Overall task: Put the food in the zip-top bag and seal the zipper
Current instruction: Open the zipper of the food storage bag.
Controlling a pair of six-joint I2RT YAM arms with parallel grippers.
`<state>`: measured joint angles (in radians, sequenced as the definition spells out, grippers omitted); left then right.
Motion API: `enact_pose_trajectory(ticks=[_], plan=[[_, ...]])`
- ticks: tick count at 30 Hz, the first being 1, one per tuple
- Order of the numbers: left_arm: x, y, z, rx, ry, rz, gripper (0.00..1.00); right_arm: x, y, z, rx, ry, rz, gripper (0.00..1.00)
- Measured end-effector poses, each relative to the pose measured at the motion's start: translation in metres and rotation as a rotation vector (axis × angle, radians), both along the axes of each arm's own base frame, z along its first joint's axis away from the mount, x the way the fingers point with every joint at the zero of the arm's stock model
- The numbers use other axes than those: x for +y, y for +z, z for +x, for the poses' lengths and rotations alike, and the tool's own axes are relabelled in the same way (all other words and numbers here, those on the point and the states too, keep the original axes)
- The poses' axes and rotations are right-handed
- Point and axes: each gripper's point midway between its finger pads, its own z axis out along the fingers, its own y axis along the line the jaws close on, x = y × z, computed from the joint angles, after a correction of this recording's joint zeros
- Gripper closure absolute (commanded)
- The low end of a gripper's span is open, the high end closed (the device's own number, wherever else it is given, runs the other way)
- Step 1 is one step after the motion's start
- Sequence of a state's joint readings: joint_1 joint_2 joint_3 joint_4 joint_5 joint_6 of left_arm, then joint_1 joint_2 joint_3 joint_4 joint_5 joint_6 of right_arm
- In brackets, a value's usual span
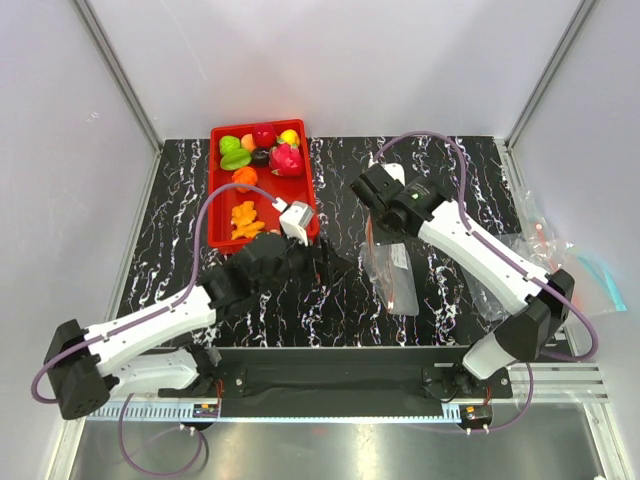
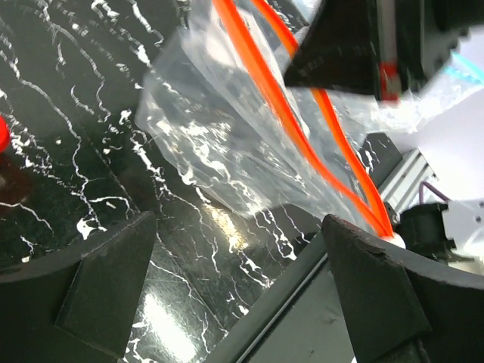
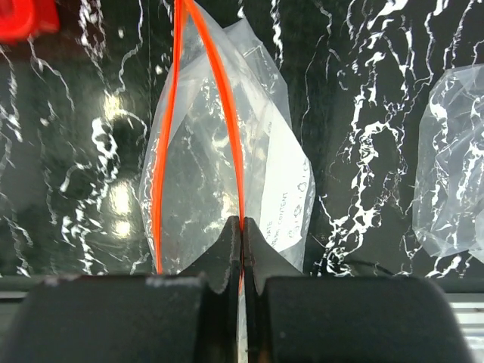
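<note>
Right tool [image 3: 240, 227] clamped the orange zipper [image 3: 227, 113] of the clear, crinkly bag [image 3: 197, 166], its mouth gaping, on the tabletop [image 3: 363, 76] just right of the tray [image 1: 213, 185]. Left tool [image 2: 238, 223] hung nearby, spread wide, empty.

A shallow red tray [image 1: 220, 200] sits on the black marbled worktop [image 1: 170, 230], just beyond the left hand [image 1: 330, 265]. A crumpled clear bag [image 3: 454, 166] lies right of the right hand [image 1: 374, 226].
</note>
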<state>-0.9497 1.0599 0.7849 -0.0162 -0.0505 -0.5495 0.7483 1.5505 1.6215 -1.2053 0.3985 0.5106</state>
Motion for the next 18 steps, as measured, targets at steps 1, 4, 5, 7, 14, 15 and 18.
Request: enact_pose_trajectory(ticks=[1, 4, 5, 7, 14, 15, 18], plan=[[0.0, -0.002, 0.003, 0.011, 0.002, -0.002, 0.03, 0.001, -0.004, -0.001, 0.009, 0.011, -0.011, 1.0], [0.0, -0.008, 0.012, 0.044, 0.012, -0.016, 0.02, 0.005, -0.013, -0.007, 0.03, 0.041, -0.027, 1.0], [-0.001, -0.01, 0.014, 0.053, 0.011, -0.018, 0.01, 0.008, -0.016, -0.009, 0.038, 0.051, -0.024, 1.0], [-0.006, -0.016, 0.013, 0.075, -0.005, -0.019, 0.01, 0.012, -0.022, -0.012, 0.049, 0.066, -0.017, 1.0], [-0.025, -0.026, 0.012, 0.141, -0.051, -0.029, 0.03, 0.024, -0.028, -0.014, 0.039, 0.097, 0.035, 1.0], [-0.027, -0.026, 0.013, 0.146, -0.055, -0.031, 0.07, 0.026, -0.026, -0.014, 0.031, 0.1, 0.047, 1.0], [-0.034, -0.028, 0.016, 0.164, -0.057, -0.042, 0.23, 0.03, -0.02, -0.013, 0.004, 0.106, 0.08, 1.0]])
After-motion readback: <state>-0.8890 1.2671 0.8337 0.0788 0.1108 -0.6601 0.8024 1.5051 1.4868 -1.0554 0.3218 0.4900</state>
